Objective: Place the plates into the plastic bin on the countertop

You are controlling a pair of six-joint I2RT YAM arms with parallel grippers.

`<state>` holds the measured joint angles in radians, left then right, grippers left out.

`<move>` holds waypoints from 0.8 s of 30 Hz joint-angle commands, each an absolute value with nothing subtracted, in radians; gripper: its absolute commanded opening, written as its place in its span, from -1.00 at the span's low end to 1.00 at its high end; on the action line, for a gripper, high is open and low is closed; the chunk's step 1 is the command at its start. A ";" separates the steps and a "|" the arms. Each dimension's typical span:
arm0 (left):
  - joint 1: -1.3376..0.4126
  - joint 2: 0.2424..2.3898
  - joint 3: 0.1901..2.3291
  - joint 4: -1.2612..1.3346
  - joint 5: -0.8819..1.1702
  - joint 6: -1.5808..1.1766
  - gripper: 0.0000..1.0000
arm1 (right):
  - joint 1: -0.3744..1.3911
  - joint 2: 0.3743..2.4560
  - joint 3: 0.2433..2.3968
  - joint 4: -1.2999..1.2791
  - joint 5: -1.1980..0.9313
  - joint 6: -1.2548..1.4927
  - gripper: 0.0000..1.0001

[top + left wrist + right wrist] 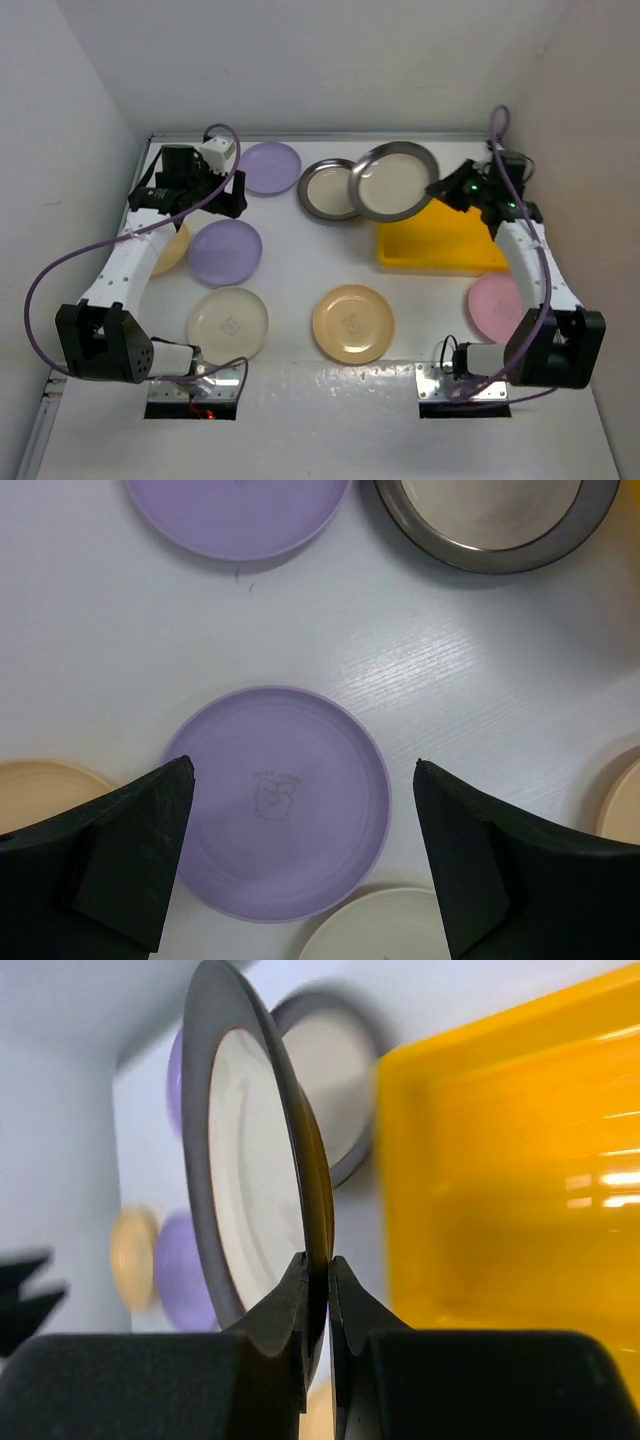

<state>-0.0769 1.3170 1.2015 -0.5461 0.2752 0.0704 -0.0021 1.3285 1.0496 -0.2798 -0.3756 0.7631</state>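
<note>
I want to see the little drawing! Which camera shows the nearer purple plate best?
The left wrist view: the lavender plate fills the middle, drawing visible, between the open left fingers. The top view shows it whole but small; the right wrist view only a blurred sliver.

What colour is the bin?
The bin is bright yellow; the top external view shows it best.

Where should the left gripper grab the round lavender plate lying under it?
Pinch the rim of the lavender plate on its right or far edge, coming down from above with the left gripper. It lies flat, and bare countertop borders those edges; the cream plate crowds the near one.
</note>
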 commanded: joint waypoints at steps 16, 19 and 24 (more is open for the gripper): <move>-0.049 1.399 1.308 -0.537 0.268 0.103 0.82 | -0.529 1.537 0.991 -0.274 -0.521 0.675 -1.00; -0.049 1.410 1.331 -0.546 0.268 0.124 0.82 | -0.537 1.487 0.979 -0.313 -0.551 0.641 -1.00; -0.038 1.479 1.393 -0.555 0.301 0.144 0.82 | -0.541 1.388 0.927 -0.284 -0.522 0.626 -1.00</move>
